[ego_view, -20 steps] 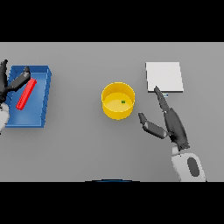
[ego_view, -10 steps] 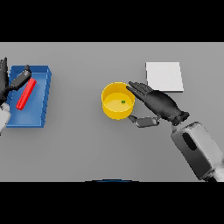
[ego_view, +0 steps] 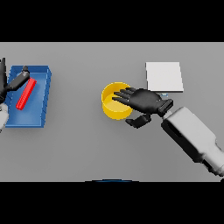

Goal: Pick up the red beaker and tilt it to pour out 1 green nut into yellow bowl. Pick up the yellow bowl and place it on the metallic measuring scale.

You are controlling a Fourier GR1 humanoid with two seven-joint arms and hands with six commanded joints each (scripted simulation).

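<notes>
Bowls like this yellow bowl [ego_view: 114, 107] look light, stiff and smooth-walled to us, so we would pinch its rim. It sits mid-tabletop [ego_view: 87, 148], our right robot hand [ego_view: 143, 100] over its right rim, fingers spread open, thumb beside the wall outside. The scale [ego_view: 164, 76] lies near, up-right, open room between. Our left robot hand [ego_view: 13, 84] holds the red beaker [ego_view: 25, 94] over the blue tray [ego_view: 41, 103].

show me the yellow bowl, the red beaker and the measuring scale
yellow bowl [ego_view: 110, 108]: head view, on its left outer wall, clear of the right hand.
red beaker [ego_view: 26, 94]: head view, mid-length on its red side, over the blue tray.
measuring scale [ego_view: 164, 76]: head view, centre of its pale top plate.
</notes>
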